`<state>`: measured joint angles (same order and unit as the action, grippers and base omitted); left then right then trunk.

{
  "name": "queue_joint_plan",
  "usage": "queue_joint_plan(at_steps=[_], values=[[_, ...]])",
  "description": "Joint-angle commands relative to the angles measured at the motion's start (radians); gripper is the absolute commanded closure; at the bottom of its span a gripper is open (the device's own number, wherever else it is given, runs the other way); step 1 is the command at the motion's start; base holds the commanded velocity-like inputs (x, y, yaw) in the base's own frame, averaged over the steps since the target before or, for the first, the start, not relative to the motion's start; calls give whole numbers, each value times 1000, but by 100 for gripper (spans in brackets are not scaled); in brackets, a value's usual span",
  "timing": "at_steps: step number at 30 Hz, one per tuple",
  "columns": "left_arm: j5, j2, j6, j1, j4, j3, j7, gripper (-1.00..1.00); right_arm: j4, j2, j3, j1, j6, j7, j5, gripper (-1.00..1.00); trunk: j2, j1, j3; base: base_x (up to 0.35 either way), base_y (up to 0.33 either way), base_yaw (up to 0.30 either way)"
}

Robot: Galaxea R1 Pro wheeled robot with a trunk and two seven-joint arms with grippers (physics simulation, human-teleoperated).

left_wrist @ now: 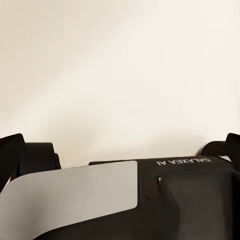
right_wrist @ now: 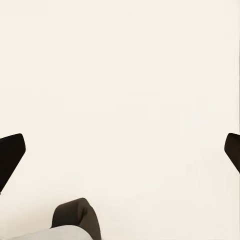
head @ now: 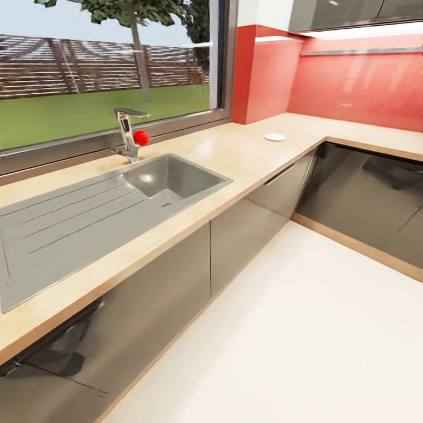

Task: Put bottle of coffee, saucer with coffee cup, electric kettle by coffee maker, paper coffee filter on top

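The kitchen countertop (head: 235, 154) is a light wood-grain worktop that runs under the window and turns the corner at the right. A small flat white saucer (head: 274, 137) lies on it near that corner, in front of the red wall. High at the top right hangs the glossy grey kitchen shelf (head: 352, 14), seen from below. My left gripper (left_wrist: 120, 150) is open over the pale floor, its dark fingertips (left_wrist: 11, 150) far apart, with nothing between them. My right gripper (right_wrist: 120, 152) is also open and empty above the floor.
A steel sink (head: 170, 179) with a drainboard is set into the worktop at the left, behind it a chrome tap (head: 126, 135) with a red knob (head: 140, 137). Grey cabinet fronts (head: 258, 202) line the white floor (head: 305, 329). My own dark base (left_wrist: 165, 200) sits below the left gripper.
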<state>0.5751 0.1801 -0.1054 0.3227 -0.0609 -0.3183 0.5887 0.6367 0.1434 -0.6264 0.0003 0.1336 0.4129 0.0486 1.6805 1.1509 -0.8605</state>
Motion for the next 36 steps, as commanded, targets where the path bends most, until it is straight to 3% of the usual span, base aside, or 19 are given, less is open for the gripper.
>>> queue_joint_plan(at_steps=[1,31,36], values=[[5,0,-7,1,1,-8,2,-100,0,0,-4,0,3,6,5,-100,0,1,-1,301,-149,-116],[5,0,-7,1,1,-8,-1,-100,0,-1,-4,0,3,6,5,-100,0,1,-1,246,-229,-266],[5,-3,-7,1,1,-9,-38,-100,0,-1,-4,0,3,5,6,-100,0,1,-1,199,-280,-63]])
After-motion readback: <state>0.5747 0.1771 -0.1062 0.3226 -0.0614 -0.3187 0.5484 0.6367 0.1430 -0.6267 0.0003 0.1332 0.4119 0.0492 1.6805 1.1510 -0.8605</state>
